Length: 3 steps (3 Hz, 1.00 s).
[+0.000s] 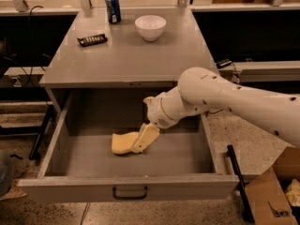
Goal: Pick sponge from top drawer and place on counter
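Observation:
The pale yellow sponge (122, 143) lies on the floor of the open top drawer (70, 149), near its middle. The drawer's grey front panel with its dark pull handle (130, 192) faces the camera. My gripper (144, 138) hangs from the white arm (225, 100) inside the drawer, low over the floor. It overlaps the sponge's right end. The grey counter (126, 60) spans the cabinet top behind the drawer.
On the counter stand a blue can (112, 7), a white bowl (150, 27) and a dark snack bar (92, 40). A cardboard box (269, 198) and a black bar (236, 182) sit on the floor at the right of the drawer.

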Each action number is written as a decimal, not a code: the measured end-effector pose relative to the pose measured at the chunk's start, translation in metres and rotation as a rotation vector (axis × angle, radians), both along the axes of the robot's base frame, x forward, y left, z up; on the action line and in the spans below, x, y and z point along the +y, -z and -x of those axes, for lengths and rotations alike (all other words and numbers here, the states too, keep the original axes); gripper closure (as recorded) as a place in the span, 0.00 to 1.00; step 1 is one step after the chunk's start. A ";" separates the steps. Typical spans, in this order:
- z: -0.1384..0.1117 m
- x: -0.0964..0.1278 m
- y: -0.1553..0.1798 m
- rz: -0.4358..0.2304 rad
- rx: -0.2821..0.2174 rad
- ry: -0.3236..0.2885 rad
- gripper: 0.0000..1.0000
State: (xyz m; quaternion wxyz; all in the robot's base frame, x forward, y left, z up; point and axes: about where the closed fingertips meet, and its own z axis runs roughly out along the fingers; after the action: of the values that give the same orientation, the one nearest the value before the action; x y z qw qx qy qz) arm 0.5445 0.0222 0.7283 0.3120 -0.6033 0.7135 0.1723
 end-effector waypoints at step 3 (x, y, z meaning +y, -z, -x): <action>-0.022 0.026 0.087 -0.038 0.055 -0.037 0.00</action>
State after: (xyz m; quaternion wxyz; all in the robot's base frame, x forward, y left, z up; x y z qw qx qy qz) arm 0.5663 0.0486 0.6415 0.3004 -0.6053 0.7071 0.2080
